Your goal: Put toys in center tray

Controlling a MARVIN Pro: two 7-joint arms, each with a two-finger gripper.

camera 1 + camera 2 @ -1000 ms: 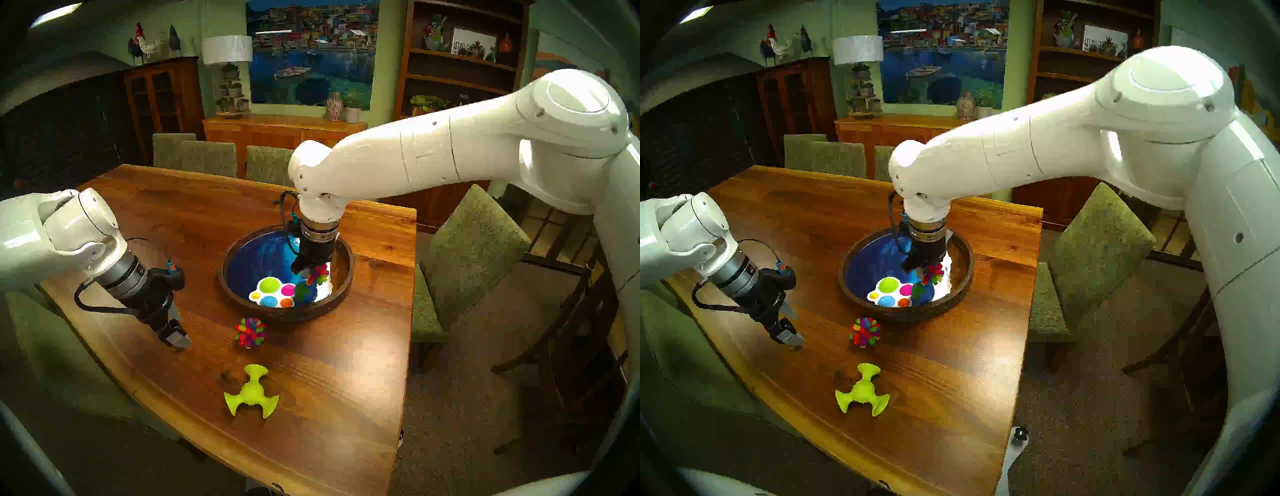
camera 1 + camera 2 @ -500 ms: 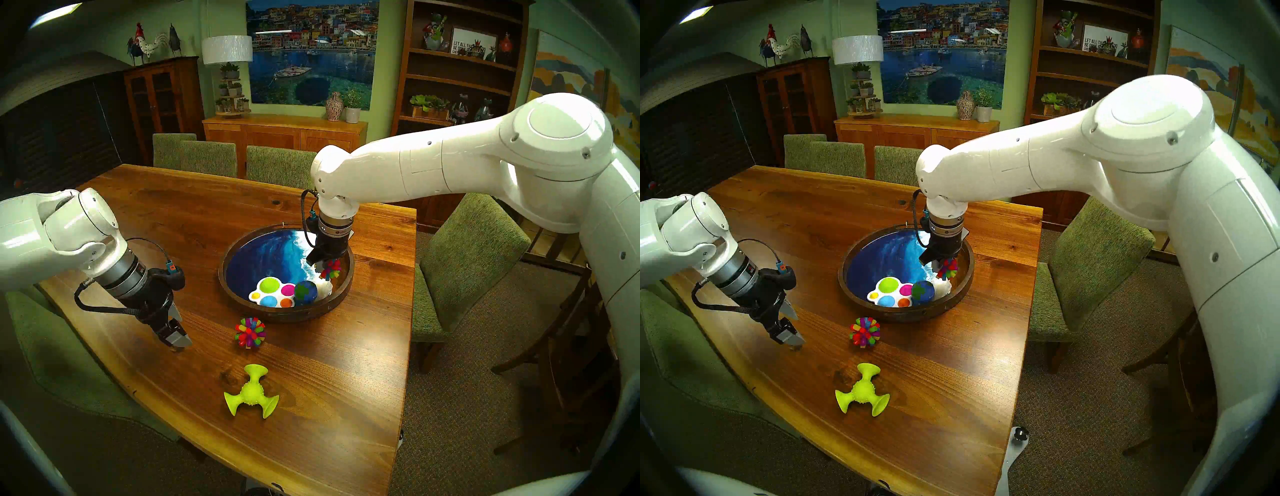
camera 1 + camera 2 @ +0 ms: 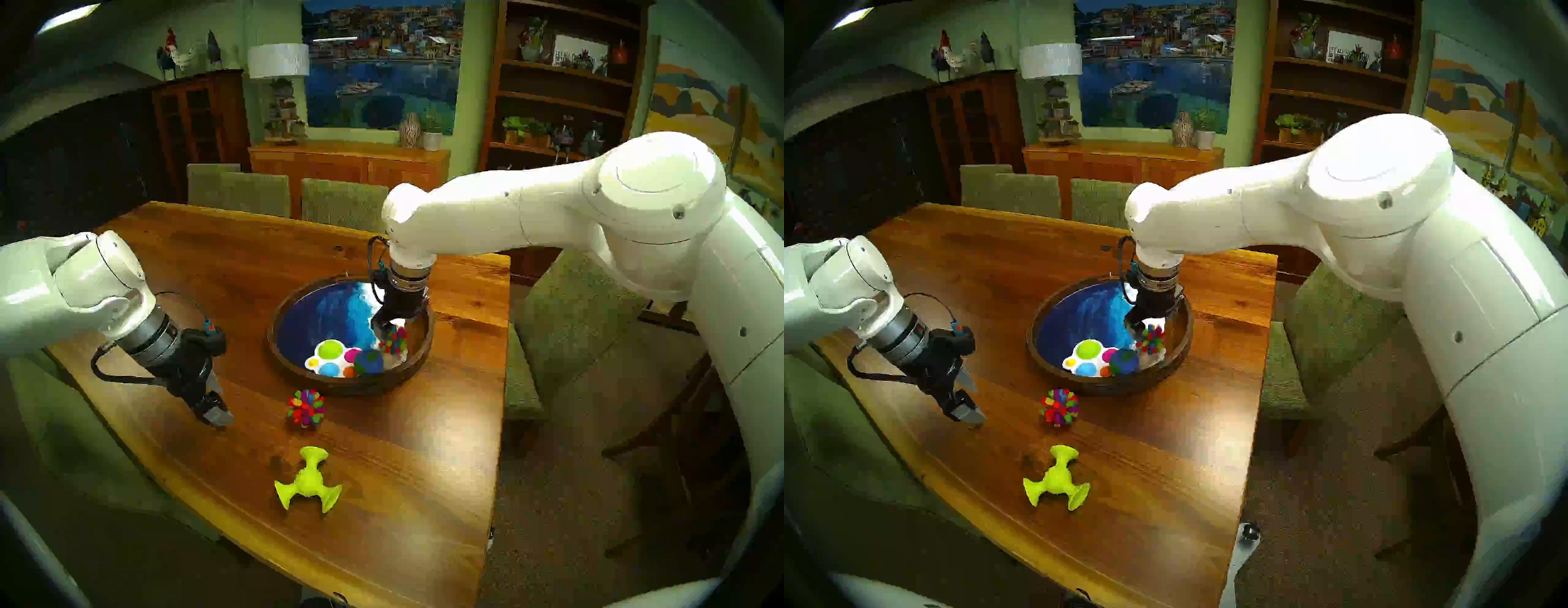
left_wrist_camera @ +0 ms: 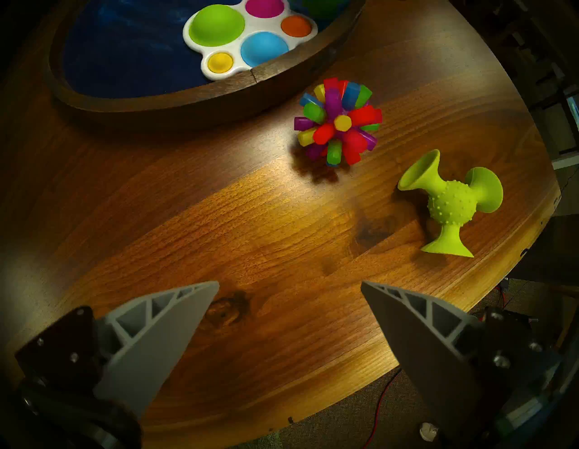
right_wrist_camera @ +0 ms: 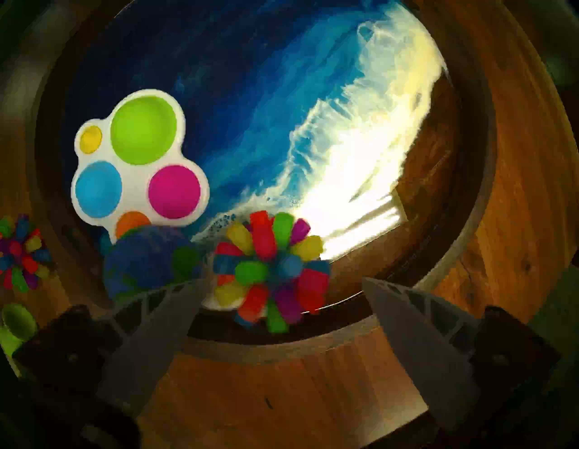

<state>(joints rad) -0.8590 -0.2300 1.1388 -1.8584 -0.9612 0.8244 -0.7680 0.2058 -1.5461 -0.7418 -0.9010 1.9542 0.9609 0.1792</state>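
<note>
The round tray (image 3: 297, 373) with a dark wooden rim and blue-and-white wave inside sits mid-table. In it lie the blue-green globe ball (image 3: 368, 361) and one multicoloured spiky ball (image 3: 393, 339), side by side near the right wall. My right gripper (image 3: 388, 325) hangs open just above that spiky ball; in the right wrist view the ball (image 5: 272, 272) lies free between the spread fingers. The second spiky ball (image 3: 306, 406) and the lime-green suction-cup toy (image 3: 307, 479) lie on the table in front of the tray. My left gripper (image 3: 216, 414) is open and empty, left of them.
A white pop toy with coloured domes (image 3: 335, 358) lies in the tray's front part, touching the globe. Green chairs stand along the far side and the right side (image 3: 568, 322) of the wooden table (image 3: 237, 263). The table's near edge runs in front of the suction-cup toy.
My right gripper moved to the tray's right side, lowered and opened; the spiky ball it held now lies in the tray beside the globe. The left arm has not moved.
</note>
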